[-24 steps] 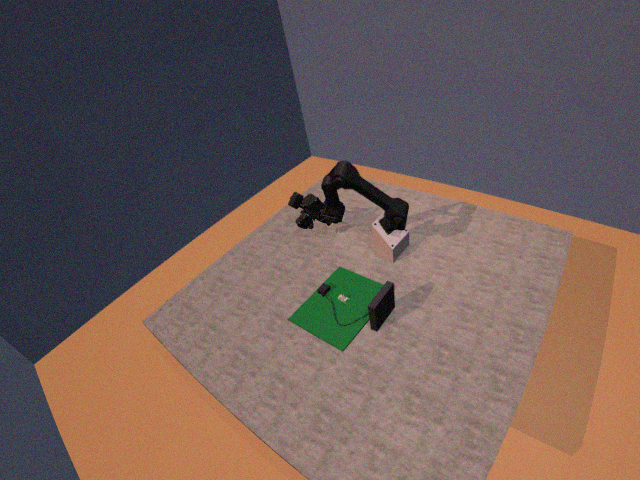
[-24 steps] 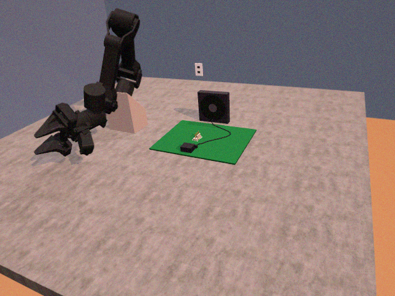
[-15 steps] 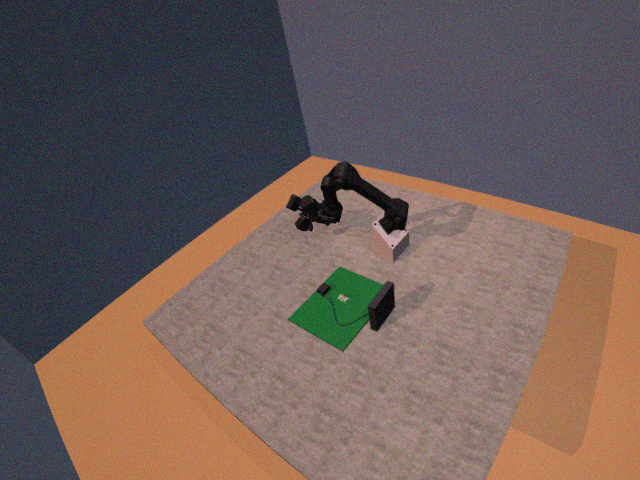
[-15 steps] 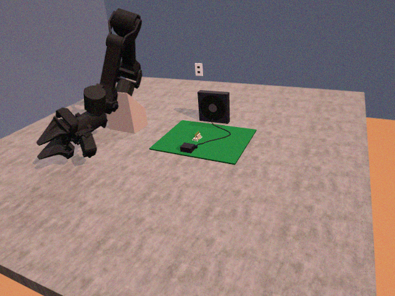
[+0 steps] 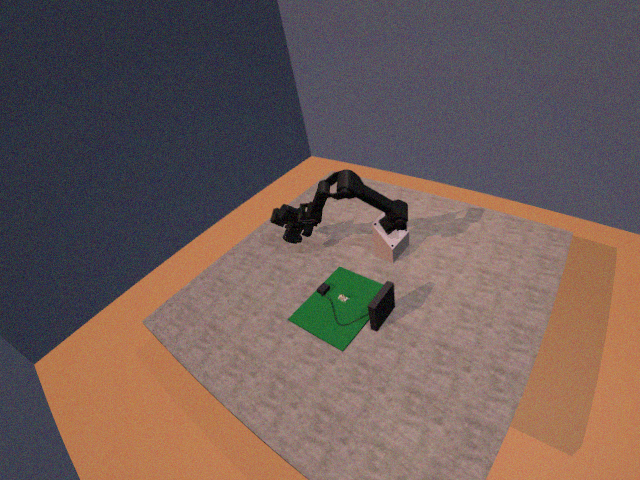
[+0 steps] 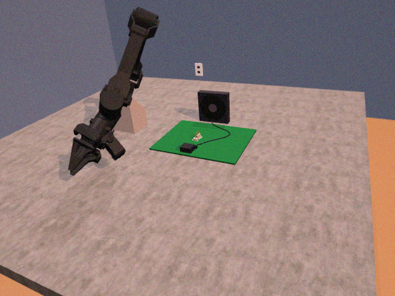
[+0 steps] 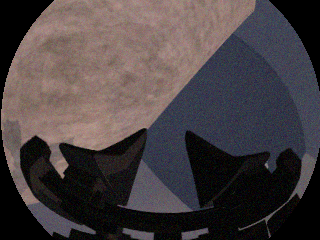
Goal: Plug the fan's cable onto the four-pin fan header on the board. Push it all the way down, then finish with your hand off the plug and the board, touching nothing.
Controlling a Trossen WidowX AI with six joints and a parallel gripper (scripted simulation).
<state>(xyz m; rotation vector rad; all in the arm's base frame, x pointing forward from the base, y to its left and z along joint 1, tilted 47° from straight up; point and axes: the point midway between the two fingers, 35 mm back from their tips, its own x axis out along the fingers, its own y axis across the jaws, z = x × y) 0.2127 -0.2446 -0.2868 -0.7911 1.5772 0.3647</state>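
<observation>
Off at about eleven o'clock from the green board (image 5: 330, 330) (image 6: 223, 153) in the top view, the hand (image 5: 299, 229) (image 6: 74, 170) (image 7: 166, 132) hangs above the bench (image 5: 413, 372) (image 6: 197, 222) (image 7: 100, 65), its fingers partway apart, with a gap between the tips and nothing held; it touches neither plug nor board. The plug (image 5: 323, 288) (image 6: 187, 147), a small black block, lies on the board near its edge, at about ten o'clock from the pale fan header (image 5: 343, 298) (image 6: 196, 139) in the top view, just beside it and unplugged. From it a dark cable (image 5: 336, 315) (image 6: 228, 134) curves over the board to the upright black fan (image 5: 381, 305) (image 6: 213, 106). The header's pins are too small to count, the wrist view leaves out plug and board, and in the exterior view the fingers overlap, hiding their gap.
</observation>
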